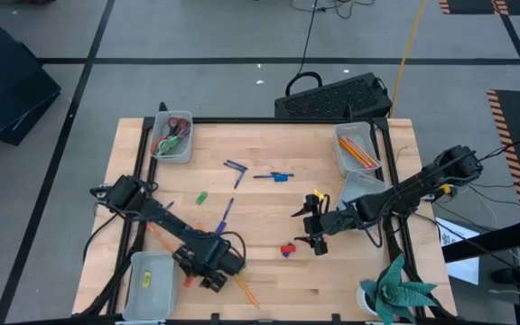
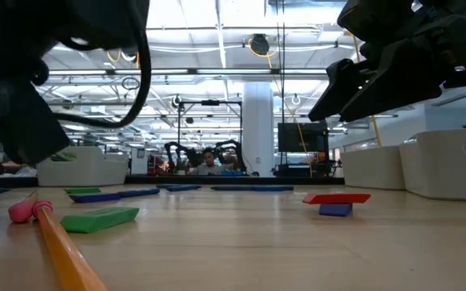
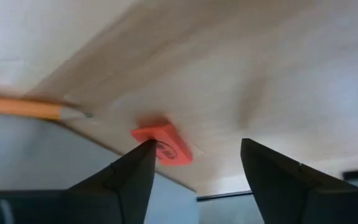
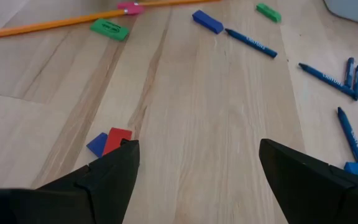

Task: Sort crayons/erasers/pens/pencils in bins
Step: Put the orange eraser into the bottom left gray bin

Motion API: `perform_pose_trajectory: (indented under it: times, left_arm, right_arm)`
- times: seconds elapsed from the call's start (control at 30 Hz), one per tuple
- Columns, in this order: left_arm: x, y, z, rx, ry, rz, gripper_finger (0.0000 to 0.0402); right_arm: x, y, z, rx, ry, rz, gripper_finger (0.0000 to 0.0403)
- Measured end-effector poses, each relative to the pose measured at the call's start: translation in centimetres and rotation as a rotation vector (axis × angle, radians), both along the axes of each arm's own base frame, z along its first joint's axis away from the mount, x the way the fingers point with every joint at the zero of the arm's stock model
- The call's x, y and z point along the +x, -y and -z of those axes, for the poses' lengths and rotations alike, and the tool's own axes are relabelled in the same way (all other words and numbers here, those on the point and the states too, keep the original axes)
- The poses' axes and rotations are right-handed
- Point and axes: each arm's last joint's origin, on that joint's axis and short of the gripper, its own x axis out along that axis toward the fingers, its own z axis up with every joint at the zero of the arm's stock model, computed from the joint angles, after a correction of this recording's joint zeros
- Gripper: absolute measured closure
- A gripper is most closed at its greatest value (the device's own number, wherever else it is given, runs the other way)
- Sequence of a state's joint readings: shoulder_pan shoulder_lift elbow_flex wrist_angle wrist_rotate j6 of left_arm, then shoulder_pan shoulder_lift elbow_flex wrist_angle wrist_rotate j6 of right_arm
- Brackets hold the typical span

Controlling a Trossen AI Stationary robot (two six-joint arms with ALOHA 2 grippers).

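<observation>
My left gripper [image 1: 208, 276] stands open low over the table's near left part, beside the near-left bin [image 1: 150, 285]. An orange-red eraser [image 3: 161, 144] lies on the wood between its fingers, close to one fingertip [image 3: 143, 152]. An orange pencil [image 3: 30, 107] lies beside it. My right gripper [image 1: 315, 235] hangs open above the table's middle right. A red eraser [image 4: 118, 139] lying partly on a blue one [image 4: 96, 144] sits just ahead of it. Blue crayons [image 4: 250, 42] and a green eraser [image 4: 109, 28] lie farther off. My left gripper comes at the orange-red eraser from above, slanting. One fingertip stands right at the eraser's edge [image 3: 153, 145]. I cannot tell whether it touches the eraser, which lies flat on the table.
A far-left bin [image 1: 171, 137] holds scissors and crayons. A far-right bin [image 1: 357, 149] holds orange pencils, and another bin [image 1: 365, 187] sits just nearer. A teal potted plant stands at the near right corner. A long pencil [image 1: 246, 291] lies near the front edge.
</observation>
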State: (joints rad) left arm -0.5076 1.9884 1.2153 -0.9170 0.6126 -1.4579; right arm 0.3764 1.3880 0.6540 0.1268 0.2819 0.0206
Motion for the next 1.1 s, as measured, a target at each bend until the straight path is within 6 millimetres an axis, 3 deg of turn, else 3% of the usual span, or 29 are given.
perform_pose_trajectory:
  times: [0.27, 0.4, 0.6, 0.77, 1.1]
  left_arm:
    - [0.7, -0.6, -0.8, -0.031, 0.017, 0.006, 0.0198]
    - [0.1, -0.4, -0.1, -0.074, -0.028, 0.015, 0.0184]
    - [-0.9, -0.4, 0.8, -0.119, -0.095, -0.007, 0.0132]
    - [-0.4, -0.9, 1.7, -0.141, -0.038, -0.046, 0.0104]
    - [1.0, -2.1, 1.4, -0.118, 0.049, -0.047, 0.0132]
  right_arm:
    - [-0.1, 0.0, 0.1, -0.011, -0.018, -0.007, 0.0078]
    - [-0.2, 0.0, 0.2, -0.013, -0.021, -0.007, 0.0078]
    - [-0.2, 0.0, 0.2, -0.023, -0.024, -0.014, 0.0078]
    - [-0.2, 0.0, 0.2, -0.024, -0.026, -0.014, 0.0078]
    - [-0.4, 0.0, 0.4, -0.068, -0.054, -0.044, 0.0078]
